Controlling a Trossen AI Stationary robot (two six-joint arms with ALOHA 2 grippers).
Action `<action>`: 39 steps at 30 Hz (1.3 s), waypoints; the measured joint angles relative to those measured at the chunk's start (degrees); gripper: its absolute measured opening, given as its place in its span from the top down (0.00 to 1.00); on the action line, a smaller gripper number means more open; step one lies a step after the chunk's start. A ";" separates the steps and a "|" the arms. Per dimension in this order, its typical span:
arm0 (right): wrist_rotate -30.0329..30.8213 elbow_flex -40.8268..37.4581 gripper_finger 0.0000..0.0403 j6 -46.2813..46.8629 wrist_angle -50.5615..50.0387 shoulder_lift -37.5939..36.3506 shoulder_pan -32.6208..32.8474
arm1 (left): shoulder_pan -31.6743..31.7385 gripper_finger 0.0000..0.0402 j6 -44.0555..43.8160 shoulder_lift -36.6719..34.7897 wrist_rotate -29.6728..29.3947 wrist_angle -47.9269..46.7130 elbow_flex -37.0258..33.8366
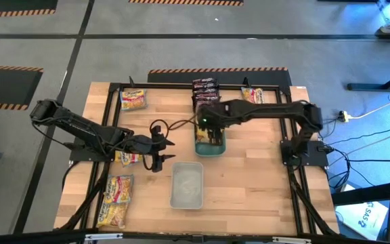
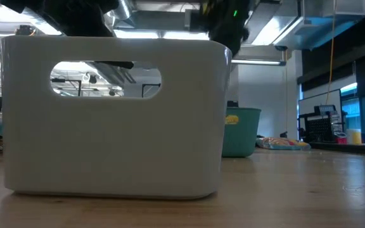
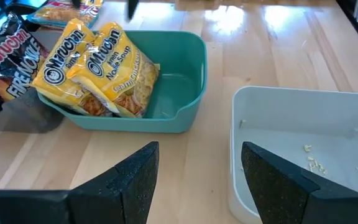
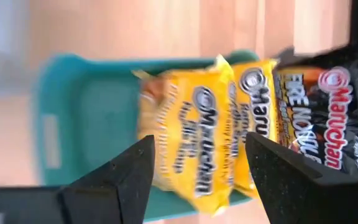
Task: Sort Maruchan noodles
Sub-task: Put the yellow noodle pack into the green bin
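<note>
Two yellow Maruchan noodle packets [image 3: 98,68] stand on edge, leaning together, in one end of the teal tray [image 3: 185,93] at mid-table. My right gripper [image 4: 201,149] hangs open above them [image 1: 212,132], fingers pointing down, with nothing between them. Dark red-brown packets [image 3: 5,59] lie stacked just beyond the tray's far end [image 1: 205,91]. My left gripper [image 3: 197,155] waits open to the left of the teal tray [image 1: 160,146], aimed between it and the white tray [image 3: 309,149].
The white tray [image 1: 186,184] stands near the front and fills the low view [image 2: 113,114]. Loose pale and yellow packets lie at far left [image 1: 133,100], far right [image 1: 252,95], under the left arm [image 1: 127,157] and front left [image 1: 116,200]. Black rails [image 1: 114,102] border the table.
</note>
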 joint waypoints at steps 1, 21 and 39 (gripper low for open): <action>-0.01 -0.34 0.41 0.81 0.26 -1.14 0.93 | 0.05 0.44 -0.17 0.00 -0.22 0.00 0.00; -0.06 -32.45 0.41 2.79 41.83 -13.04 14.28 | -1.58 0.44 -31.79 -0.09 16.05 -48.27 14.28; 0.04 -32.43 0.41 2.79 44.98 -13.01 14.17 | -14.33 0.44 -54.22 -0.02 24.64 -42.43 2.14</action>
